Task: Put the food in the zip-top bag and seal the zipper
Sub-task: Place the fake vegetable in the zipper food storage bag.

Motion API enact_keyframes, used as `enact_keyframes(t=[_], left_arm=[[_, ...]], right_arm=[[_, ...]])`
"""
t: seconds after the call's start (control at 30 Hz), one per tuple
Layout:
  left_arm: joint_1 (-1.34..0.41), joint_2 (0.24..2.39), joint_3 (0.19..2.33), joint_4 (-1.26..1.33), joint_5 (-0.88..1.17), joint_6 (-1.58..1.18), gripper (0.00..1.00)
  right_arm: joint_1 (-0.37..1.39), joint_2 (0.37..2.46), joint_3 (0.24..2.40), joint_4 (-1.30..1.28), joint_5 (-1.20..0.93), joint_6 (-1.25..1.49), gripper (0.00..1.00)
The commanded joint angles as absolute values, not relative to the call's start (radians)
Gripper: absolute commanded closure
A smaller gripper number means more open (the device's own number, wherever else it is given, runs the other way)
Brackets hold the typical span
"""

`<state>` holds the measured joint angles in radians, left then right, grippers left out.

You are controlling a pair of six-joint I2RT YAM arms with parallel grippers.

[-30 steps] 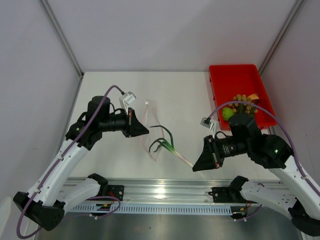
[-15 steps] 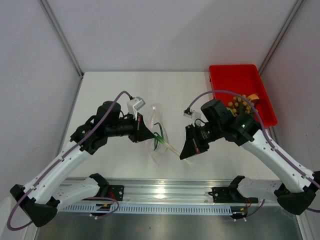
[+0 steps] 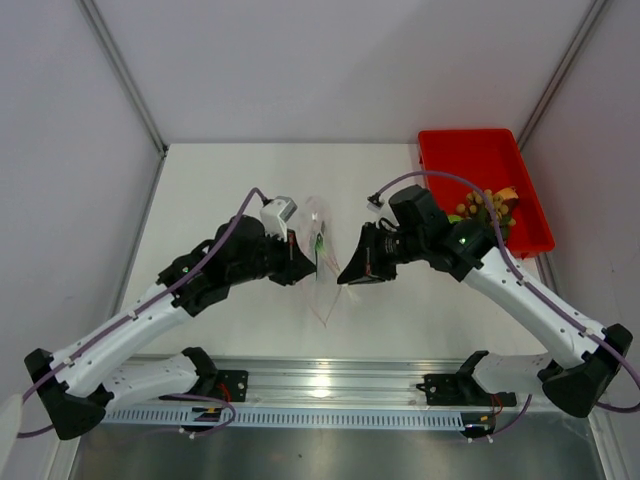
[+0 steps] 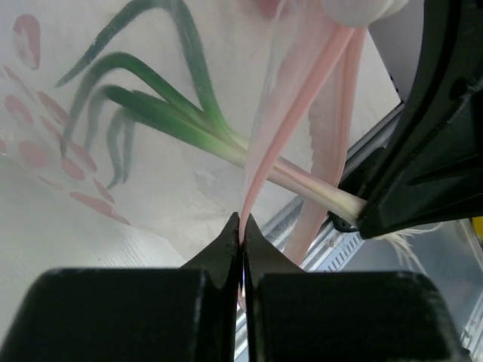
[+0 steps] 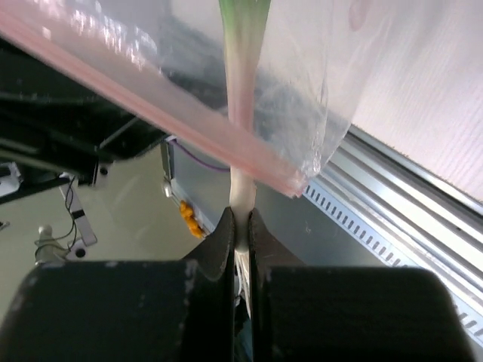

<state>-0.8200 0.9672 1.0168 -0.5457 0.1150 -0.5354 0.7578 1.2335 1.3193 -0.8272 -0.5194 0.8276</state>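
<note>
Left tool [image 4: 241, 226] pinched on the zipper [image 4: 290, 113], right tool [image 5: 240, 226] clamped on one green onion [image 5: 241, 188] — grips the wrist views alone showed, one red tray [image 3: 465, 165] seen only from above.

Your left tool [image 3: 308, 264] and right tool [image 3: 344, 277] nearly meet above the tabletop [image 3: 220, 190], the zip-top bag [image 3: 320, 290] and green onion [image 3: 318, 243] between them; a red tray [image 3: 470, 160] sits far right.

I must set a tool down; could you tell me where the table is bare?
The table is bare along the far wall left of the red tray, and along its left edge. The middle is crowded: left gripper and right gripper meet at the zip-top bag; fruits fill the tray's near end.
</note>
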Motion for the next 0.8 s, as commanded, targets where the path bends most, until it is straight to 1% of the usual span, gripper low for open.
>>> enact_keyframes(t=[0.0, 0.03, 0.2, 0.27, 0.3, 0.4, 0.57, 0.6, 0.63, 0.67, 0.7, 0.77], left_arm=[[-0.851, 1.006, 1.06, -0.492, 0.038, -0.62, 0.99], [-0.856, 1.018, 1.069, -0.489, 0.05, -0.627, 0.99], [-0.859, 1.069, 1.114, -0.465, 0.13, -0.647, 0.99], [-0.858, 1.075, 1.123, -0.46, 0.175, -0.65, 0.99], [-0.857, 1.075, 1.124, -0.463, 0.181, -0.65, 0.99], [-0.856, 1.068, 1.132, -0.468, 0.21, -0.65, 0.99], [-0.845, 1.052, 1.114, -0.456, 0.268, -0.666, 0.99], [-0.844, 1.051, 1.106, -0.442, 0.278, -0.673, 1.0], [-0.842, 1.052, 1.1, -0.44, 0.284, -0.676, 0.99], [-0.842, 1.054, 1.101, -0.44, 0.288, -0.678, 0.99], [-0.841, 1.057, 1.101, -0.44, 0.293, -0.681, 0.99], [-0.841, 1.062, 1.097, -0.448, 0.287, -0.684, 0.99]], right_arm=[[0.767, 1.247, 1.293, -0.672, -0.385, 0.907, 1.0], [0.77, 1.259, 1.293, -0.667, -0.323, 0.896, 1.0], [0.836, 1.278, 1.217, -0.557, -0.192, 0.826, 1.0], [0.88, 1.292, 1.212, -0.54, -0.059, 0.78, 1.0], [0.928, 1.296, 1.209, -0.54, 0.042, 0.758, 1.0], [1.001, 1.298, 1.165, -0.499, 0.164, 0.677, 1.0], [1.025, 1.293, 1.091, -0.482, 0.228, 0.624, 1.0], [1.029, 1.293, 1.079, -0.485, 0.244, 0.62, 0.98], [1.037, 1.292, 1.078, -0.491, 0.251, 0.614, 0.93], [1.042, 1.293, 1.081, -0.5, 0.262, 0.604, 0.84], [1.048, 1.292, 1.086, -0.521, 0.285, 0.595, 0.66], [1.058, 1.286, 1.115, -0.554, 0.32, 0.575, 0.52]])
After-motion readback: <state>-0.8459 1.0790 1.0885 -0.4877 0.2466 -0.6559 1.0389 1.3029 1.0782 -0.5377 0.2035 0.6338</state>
